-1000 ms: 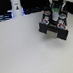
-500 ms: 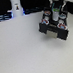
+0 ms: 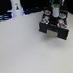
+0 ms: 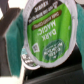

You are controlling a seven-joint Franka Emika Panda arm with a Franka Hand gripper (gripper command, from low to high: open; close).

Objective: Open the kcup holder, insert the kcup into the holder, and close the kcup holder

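The kcup (image 4: 47, 35) fills most of the wrist view, its green foil lid printed with the words "DARK MAGIC" and bordered by a white rim; it is seen close beneath the wrist camera, between the gripper's teal fingers, with dark areas around it. In the exterior view the kcup (image 3: 56, 11) is seen as a small white cup with a green top directly above the kcup holder (image 3: 55, 27), at the lower end of the gripper (image 3: 56, 10). The pod appears to be clasped by the gripper, with the teal fingers visible on both sides of it. The kcup holder is seen as a black boxy unit with colourful pods (image 3: 45, 19) along its top. It is set on a white table (image 3: 21, 51). A robot arm's white upright base (image 3: 15, 8) is placed well apart from the holder, toward the exterior view's left, at the far edge of the table.
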